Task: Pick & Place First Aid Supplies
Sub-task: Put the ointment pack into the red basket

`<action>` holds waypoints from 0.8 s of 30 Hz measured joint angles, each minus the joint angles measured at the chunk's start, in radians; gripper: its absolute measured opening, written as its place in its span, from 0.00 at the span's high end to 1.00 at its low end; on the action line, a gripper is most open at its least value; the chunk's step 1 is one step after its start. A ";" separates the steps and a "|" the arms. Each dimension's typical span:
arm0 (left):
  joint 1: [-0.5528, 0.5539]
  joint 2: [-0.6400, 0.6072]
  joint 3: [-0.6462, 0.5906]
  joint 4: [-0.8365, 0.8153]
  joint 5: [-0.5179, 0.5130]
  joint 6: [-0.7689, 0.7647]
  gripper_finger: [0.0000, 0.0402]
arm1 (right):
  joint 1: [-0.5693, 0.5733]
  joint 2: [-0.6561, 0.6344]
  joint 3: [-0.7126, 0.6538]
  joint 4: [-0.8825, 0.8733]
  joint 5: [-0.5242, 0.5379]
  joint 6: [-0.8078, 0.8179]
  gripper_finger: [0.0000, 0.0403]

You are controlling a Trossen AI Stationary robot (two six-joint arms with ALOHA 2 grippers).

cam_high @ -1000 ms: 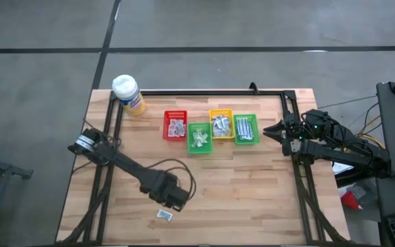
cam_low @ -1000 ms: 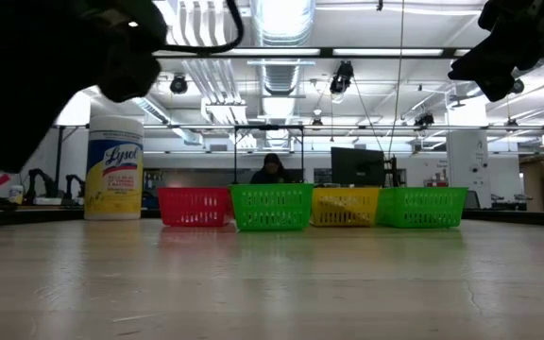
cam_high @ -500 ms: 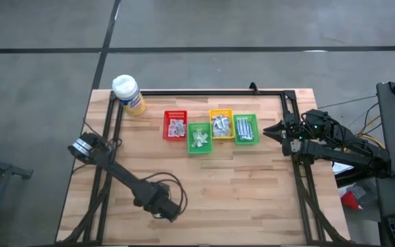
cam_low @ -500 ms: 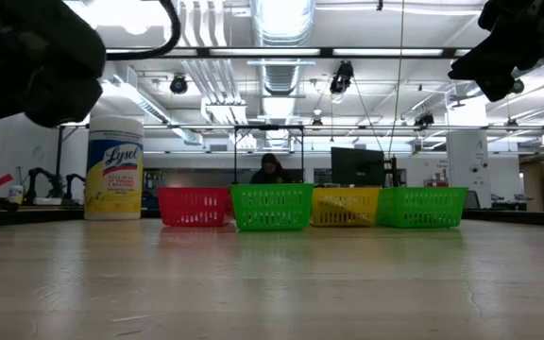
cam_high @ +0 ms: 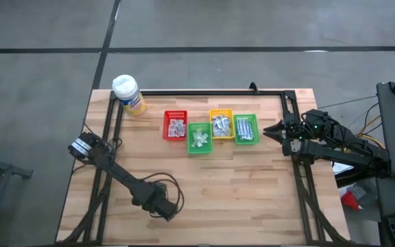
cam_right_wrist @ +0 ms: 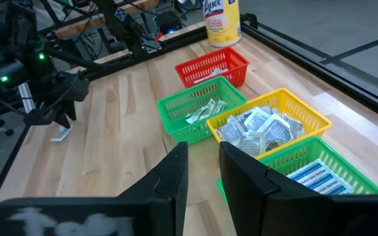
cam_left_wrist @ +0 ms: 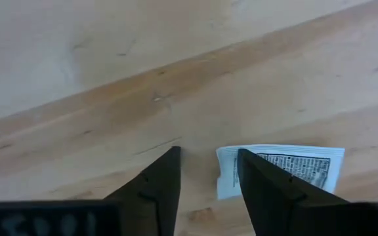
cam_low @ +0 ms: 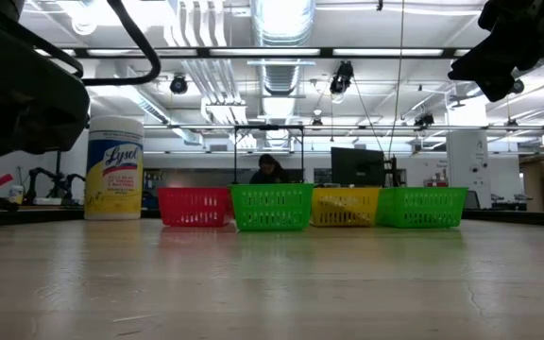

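— So where is the left gripper now?

— Low over the table's near edge, fingers parted with bare wood between them. One white packet lies flat just beside one finger, not held.

— And the right gripper?

— Raised at the right edge, beside the row of bins, fingers slightly apart and holding nothing. Other packets fill the red bin, two green bins and the yellow bin.

— Open room?

— Bare wood between the bins and the near edge.
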 joint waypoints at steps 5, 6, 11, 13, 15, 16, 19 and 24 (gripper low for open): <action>0.001 -0.004 -0.034 0.024 0.016 0.000 0.64 | 0.000 0.000 0.000 0.000 0.000 0.000 0.79; 0.001 -0.004 -0.037 0.027 0.017 0.000 0.65 | 0.000 0.000 0.000 0.000 0.000 0.000 0.80; 0.001 -0.003 -0.045 0.031 0.015 0.005 0.76 | 0.000 0.000 0.000 0.000 0.000 0.000 0.82; 0.000 -0.002 -0.045 0.031 0.005 0.005 0.81 | 0.000 0.000 0.000 0.000 0.000 0.000 0.83; 0.000 -0.002 -0.046 0.031 0.003 0.005 0.86 | 0.000 0.000 0.000 0.000 0.000 0.000 0.83; 0.000 -0.001 -0.048 0.031 0.001 0.005 0.89 | 0.000 0.000 0.000 0.000 0.000 0.000 0.83; -0.001 -0.001 -0.049 0.028 -0.007 0.006 0.96 | 0.000 0.000 0.000 0.000 0.000 0.000 0.83; -0.001 0.000 -0.049 0.025 -0.022 0.008 0.99 | 0.000 0.000 0.000 0.000 0.000 0.000 0.81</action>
